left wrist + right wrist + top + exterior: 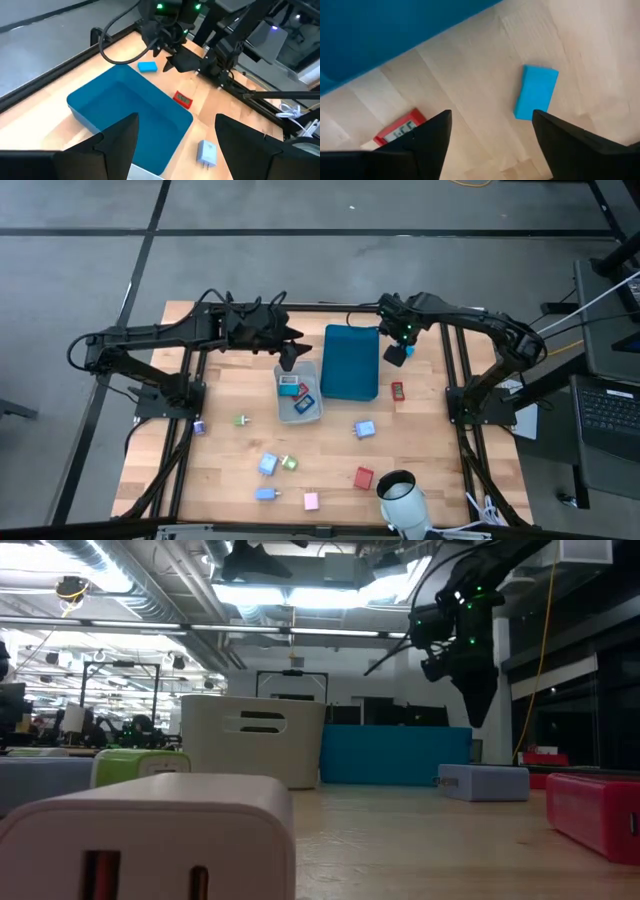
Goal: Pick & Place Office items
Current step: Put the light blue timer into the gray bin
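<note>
My left gripper [290, 358] [176, 120] hangs open above the far end of the grey bin [298, 392], touching nothing. The bin holds a few small items [291, 388]. My right gripper [399, 343] [491, 115] is open above the table, right of the teal tray [350, 361]. A bright blue block [536, 92] [147, 66] lies flat just under it, beside its fingers. A small red piece [400, 131] [397, 390] lies nearer. Several other office items rest on the near half of the table: light blue [364, 428], red [363, 477], pink [311, 501], green [290, 463].
The grey bin [255, 740] and the teal tray [395, 755] stand side by side at mid-table. The low view shows a pale charger [150, 840], a green piece [140, 765], a light blue one [485, 782] and a red one [595, 810] near the front edge.
</note>
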Tool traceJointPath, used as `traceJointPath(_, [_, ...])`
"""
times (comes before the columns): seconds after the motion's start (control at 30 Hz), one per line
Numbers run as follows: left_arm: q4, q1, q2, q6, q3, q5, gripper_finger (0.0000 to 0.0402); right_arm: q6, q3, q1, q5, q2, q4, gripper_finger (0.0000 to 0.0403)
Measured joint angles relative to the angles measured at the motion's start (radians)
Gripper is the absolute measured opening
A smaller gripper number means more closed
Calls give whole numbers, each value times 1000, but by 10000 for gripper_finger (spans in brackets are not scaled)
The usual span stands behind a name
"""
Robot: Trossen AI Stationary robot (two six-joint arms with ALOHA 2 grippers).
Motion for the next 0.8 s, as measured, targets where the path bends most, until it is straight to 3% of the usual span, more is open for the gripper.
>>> traceJointPath(0.23, [0, 0, 0, -32, 0, 25, 258, -50, 0, -50, 119, -1, -44, 340])
traceJointPath(0.6, [-72, 0, 0, -75, 0, 26, 258, -142, 0, -203, -74, 0, 16, 314])
traceJointPath(0.8, [-75, 0, 0, -93, 0, 39, 258, -160, -36, -262, -107, 27, 14, 302])
